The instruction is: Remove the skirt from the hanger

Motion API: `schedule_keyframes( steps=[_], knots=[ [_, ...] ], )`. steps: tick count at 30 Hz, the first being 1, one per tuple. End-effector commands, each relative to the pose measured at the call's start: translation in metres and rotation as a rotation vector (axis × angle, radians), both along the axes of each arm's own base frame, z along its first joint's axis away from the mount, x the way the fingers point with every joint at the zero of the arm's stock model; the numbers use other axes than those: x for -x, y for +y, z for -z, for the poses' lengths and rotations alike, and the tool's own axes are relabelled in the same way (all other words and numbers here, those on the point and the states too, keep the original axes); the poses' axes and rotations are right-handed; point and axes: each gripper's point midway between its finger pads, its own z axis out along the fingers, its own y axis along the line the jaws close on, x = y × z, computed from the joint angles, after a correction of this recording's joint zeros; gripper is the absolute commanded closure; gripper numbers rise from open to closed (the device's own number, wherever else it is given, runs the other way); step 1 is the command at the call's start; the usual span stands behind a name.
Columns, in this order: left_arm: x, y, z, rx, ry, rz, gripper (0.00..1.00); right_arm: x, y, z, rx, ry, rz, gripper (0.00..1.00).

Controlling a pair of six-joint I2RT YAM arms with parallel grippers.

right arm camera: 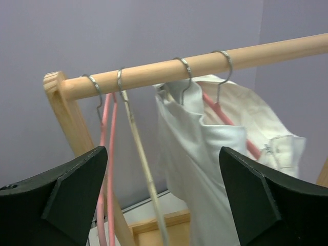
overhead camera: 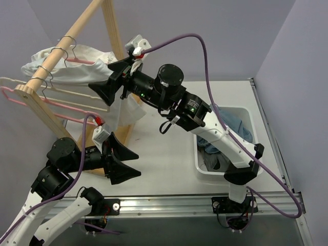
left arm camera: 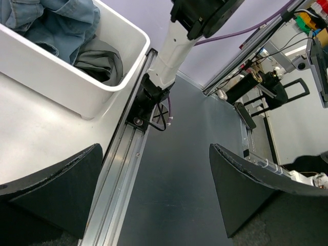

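Skirt hangs on the rail, hanger still inside it, left gripper and right gripper spread empty, so you probably just close the right gripper on the skirt.

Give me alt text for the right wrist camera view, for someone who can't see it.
A wooden rail carries four wire hooks: a bare pink hanger and a bare cream hanger on the left, a white skirt hung on the right. The right gripper is open, its black fingers framing the bottom corners.
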Motion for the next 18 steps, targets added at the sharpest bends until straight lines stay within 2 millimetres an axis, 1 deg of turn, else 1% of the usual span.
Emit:
schedule_keyframes(
  steps=[1, 2, 3, 4, 7, 16, 18],
  knots=[
    [0.004, -0.001, -0.006, 0.030, -0.036, 0.030, 0.06, -0.012, -0.034, -0.048, -0.136, -0.042, 0.037, 0.15],
    [0.005, -0.002, -0.006, 0.031, -0.036, 0.034, 0.06, -0.016, -0.034, -0.047, -0.135, -0.038, 0.035, 0.16],
    [0.004, -0.002, -0.005, 0.032, -0.033, 0.036, 0.06, -0.024, -0.038, -0.049, -0.141, -0.036, 0.044, 0.21],
    [0.005, -0.003, -0.004, 0.032, -0.033, 0.043, 0.06, -0.028, -0.033, -0.043, -0.128, -0.033, 0.031, 0.23],
    [0.006, -0.003, -0.002, 0.031, -0.035, 0.049, 0.06, -0.042, -0.029, -0.033, -0.111, -0.018, 0.034, 0.27],
    [0.006, -0.003, 0.004, 0.008, -0.051, 0.065, 0.06, -0.055, -0.013, -0.011, -0.078, 0.008, 0.006, 0.30],
    [0.005, -0.003, 0.004, 0.005, -0.055, 0.063, 0.06, -0.058, -0.008, -0.001, -0.063, 0.022, 0.001, 0.29]
  ],
)
